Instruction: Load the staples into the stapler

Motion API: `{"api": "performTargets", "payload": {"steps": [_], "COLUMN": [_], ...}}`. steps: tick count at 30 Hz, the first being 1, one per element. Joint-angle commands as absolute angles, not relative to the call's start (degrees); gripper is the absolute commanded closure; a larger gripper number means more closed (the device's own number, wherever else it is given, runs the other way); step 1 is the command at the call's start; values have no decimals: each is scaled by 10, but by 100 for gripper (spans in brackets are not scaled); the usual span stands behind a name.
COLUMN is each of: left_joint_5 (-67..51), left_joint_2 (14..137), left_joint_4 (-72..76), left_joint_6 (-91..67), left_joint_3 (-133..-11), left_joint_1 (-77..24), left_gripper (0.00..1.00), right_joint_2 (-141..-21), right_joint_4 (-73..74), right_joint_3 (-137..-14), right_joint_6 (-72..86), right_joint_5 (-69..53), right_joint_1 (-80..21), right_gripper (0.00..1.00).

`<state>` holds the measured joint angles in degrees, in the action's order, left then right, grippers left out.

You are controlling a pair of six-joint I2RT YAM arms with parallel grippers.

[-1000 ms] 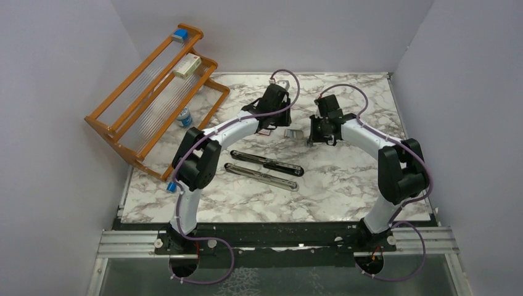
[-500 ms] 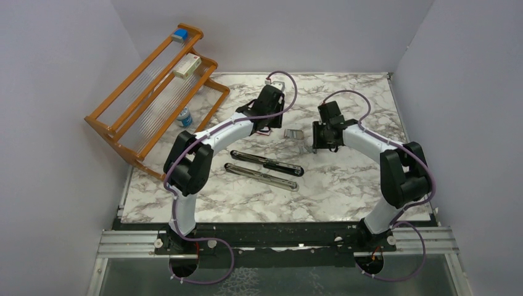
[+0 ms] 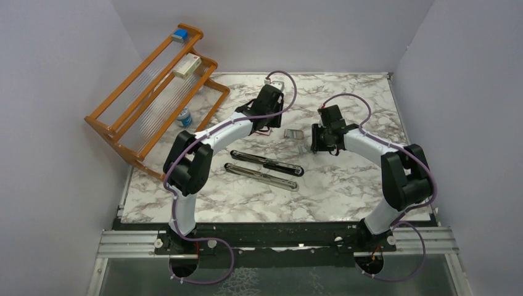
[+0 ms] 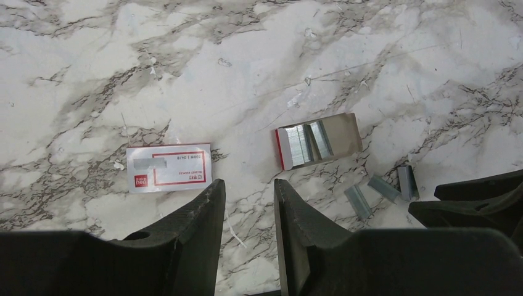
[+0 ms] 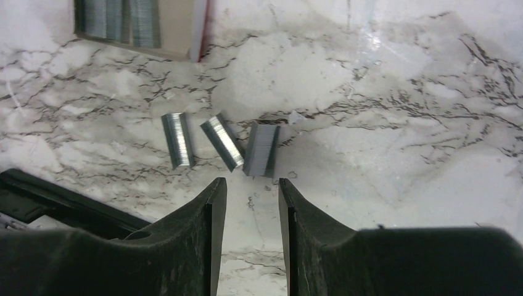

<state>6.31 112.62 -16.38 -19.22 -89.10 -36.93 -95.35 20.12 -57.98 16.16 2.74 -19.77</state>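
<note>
Three loose staple strips (image 5: 222, 142) lie on the marble table (image 5: 401, 123) just ahead of your right gripper (image 5: 251, 182). The gap between its fingertips lines up with the right-hand strip, and none of the strips sits between the fingers. That gripper is partly parted and has hold of nothing.

In the right wrist view the left strip runs nearly straight away from the fingers. The middle one slants from upper left to lower right. The right one, the widest, leans only slightly, and its lower corner sits so close to the middle strip's end that I cannot tell whether they touch. All three are short, ribbed, silver-grey bars with a dull metallic sheen.

Beyond them lies the tray (image 4: 317, 140), a shallow grey card with a red edge, with more strips packed side by side at that end. The flat white packet (image 4: 169, 168) with its red border lies apart from the tray. Your left gripper (image 4: 248, 182) hovers over the bare marble between packet and tray, its fingers also partly apart and empty.

From above, the stapler (image 3: 266, 163) lies nearer the arm bases than the strips, opened into two slim glossy bars side by side, one black and one silvery, both running from upper left to lower right.
</note>
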Motion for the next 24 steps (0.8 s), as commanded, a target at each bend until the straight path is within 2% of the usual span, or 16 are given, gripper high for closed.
{"api": "performTargets", "payload": {"steps": [1,8,24], "left_joint_5": [67,62,50], "left_joint_2": [1119,1122,1123], "left_joint_4": [-161,-161,-161], "left_joint_6": [-190,-192,-195], "left_joint_3": [-896,-896,-897], "left_joint_1": [-365,-364,-360], "left_gripper": [62,62,63], "right_joint_2": [-926,-944,-996], "right_joint_4": [142,195,163], "right_joint_3": [-566,-584,-597], "right_joint_6": [133,169,176], "right_joint_5": [-49,97,18], "right_joint_1": [-196,-196,-195], "right_gripper": [60,60,64]}}
